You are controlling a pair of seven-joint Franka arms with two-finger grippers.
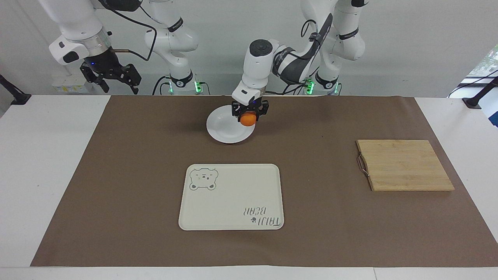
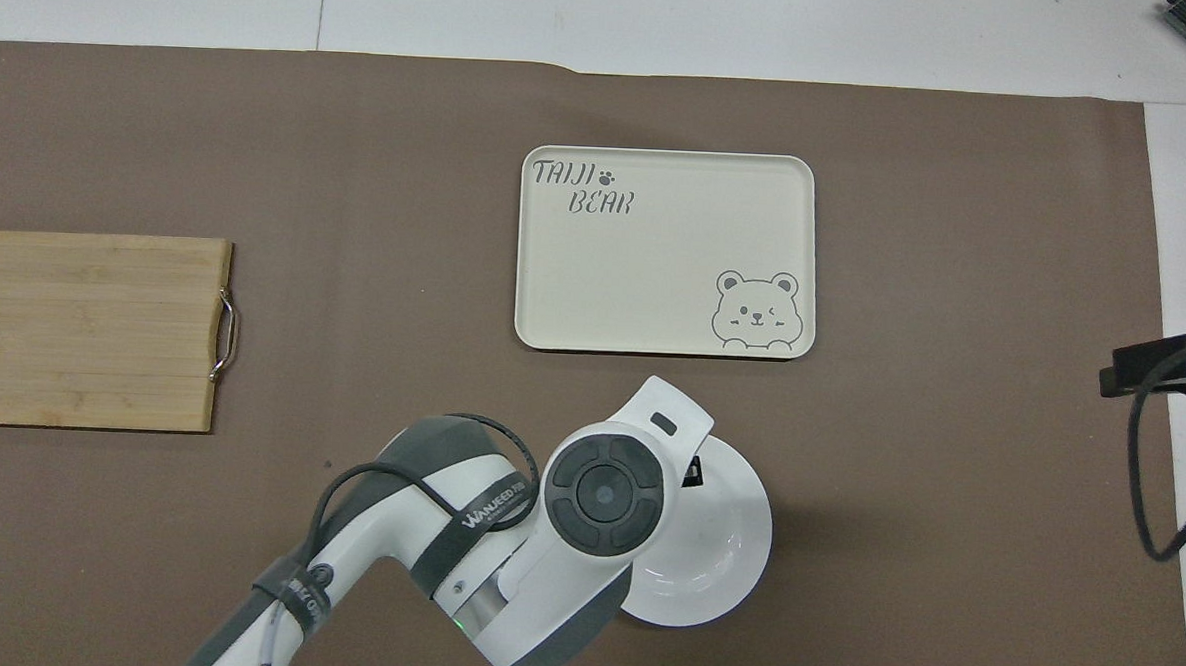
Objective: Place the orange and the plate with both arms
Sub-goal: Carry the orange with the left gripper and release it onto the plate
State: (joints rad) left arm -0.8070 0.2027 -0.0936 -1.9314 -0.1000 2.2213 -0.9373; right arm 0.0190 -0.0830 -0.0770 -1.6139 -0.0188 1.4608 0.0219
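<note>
The left tool hung over the white plate, above the edge of it toward the left arm's end of the counter, its fingers clamped on the orange, which was clear of the dish. From overhead the left arm's wrist housing covered the fruit and about half of the plate, so the grip showed only in the facing view. The plate sat on the brown mat, nearer to the robots than the cream bear-print tray. A bamboo cutting board with a metal handle lay well apart, toward the left arm's end. The right tool waited with its fingers spread and nothing in them, raised near the right arm's end of the counter, away from everything on the mat.
</note>
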